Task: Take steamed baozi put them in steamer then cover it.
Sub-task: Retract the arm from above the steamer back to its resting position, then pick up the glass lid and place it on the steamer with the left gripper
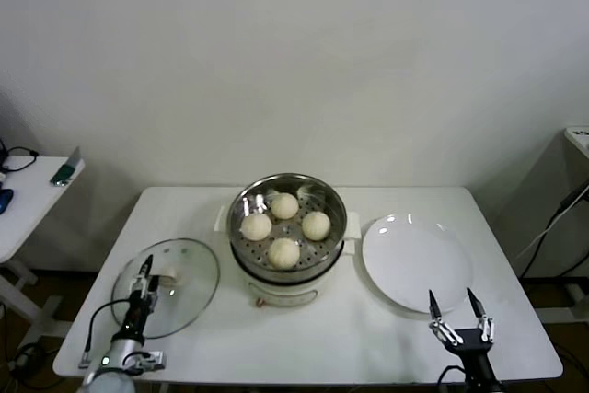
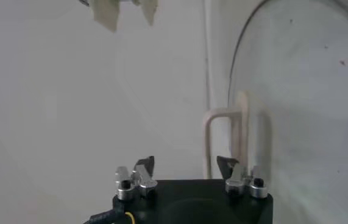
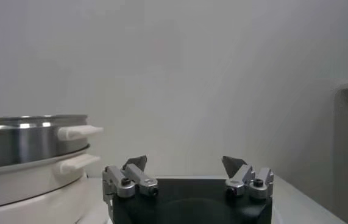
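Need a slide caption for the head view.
Four baozi in steamer; cover lies beside it, left tool over it.

Head view: high, looking forward and down over whole white table [image 1: 304, 338]. Left wrist view: close above glass cover [image 2: 308, 91], facing wall. Right wrist view: low, level, facing wall; shares steamer [image 3: 27, 137] with head view.

The left gripper [image 1: 144, 275] is being held low at the robot's front left, its arm reaching forward from below and its fingers [image 2: 144, 165] closing but still spread apart. The right gripper [image 1: 457, 306] is being held low at the front right, pointing forward and up, with its fingers [image 3: 136, 162] being kept wide apart.
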Motion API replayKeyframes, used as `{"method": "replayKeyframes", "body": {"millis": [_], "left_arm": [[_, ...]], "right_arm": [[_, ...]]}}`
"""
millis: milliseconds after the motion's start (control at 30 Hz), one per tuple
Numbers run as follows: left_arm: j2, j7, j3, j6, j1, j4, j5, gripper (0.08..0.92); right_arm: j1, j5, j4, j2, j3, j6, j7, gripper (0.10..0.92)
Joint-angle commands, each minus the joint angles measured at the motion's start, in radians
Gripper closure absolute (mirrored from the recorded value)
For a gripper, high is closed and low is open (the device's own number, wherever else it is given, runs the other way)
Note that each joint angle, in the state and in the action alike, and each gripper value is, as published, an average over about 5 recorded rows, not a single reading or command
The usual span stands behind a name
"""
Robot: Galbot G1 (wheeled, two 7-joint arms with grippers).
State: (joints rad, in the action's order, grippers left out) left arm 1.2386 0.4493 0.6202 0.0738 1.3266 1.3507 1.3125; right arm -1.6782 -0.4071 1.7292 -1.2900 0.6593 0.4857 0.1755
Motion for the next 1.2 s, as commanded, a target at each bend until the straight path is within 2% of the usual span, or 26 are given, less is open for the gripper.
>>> {"method": "replayKeyframes", "body": {"millis": [33,500,600,933,1100,1200], "left_arm": [[-0.005,0.002,-0.003,-0.003,-0.054,-0.059,0.028,0.406],[-0.003,0.001,-0.003,-0.001,-0.036,-0.025,0.039,0.81],[-0.017,-0.017,-0.004,-0.015,-0.02,0.025,0.004,0.861],[-0.107,-0.175,0.009,-0.129,0.073,0.348,-0.203,0.866],[-0.18,-0.314,0.01,-0.302,0.105,0.534,-0.33,0.866],[-0.22,-0.39,-0.002,-0.422,0.086,0.628,-0.364,0.866]], "right_arm": [[-0.002,-0.002,-0.003,-0.006,0.005,0.005,-0.002,0.203],[0.007,-0.003,-0.001,-0.007,0.008,-0.007,-0.004,0.203],[0.009,-0.007,-0.002,-0.004,0.009,-0.01,-0.003,0.203],[0.012,0.01,-0.014,0.001,0.005,-0.021,-0.009,0.203],[0.017,0.07,-0.029,-0.001,0.006,-0.036,-0.039,0.203],[0.022,0.098,-0.037,-0.005,0.003,-0.04,-0.051,0.203]]}}
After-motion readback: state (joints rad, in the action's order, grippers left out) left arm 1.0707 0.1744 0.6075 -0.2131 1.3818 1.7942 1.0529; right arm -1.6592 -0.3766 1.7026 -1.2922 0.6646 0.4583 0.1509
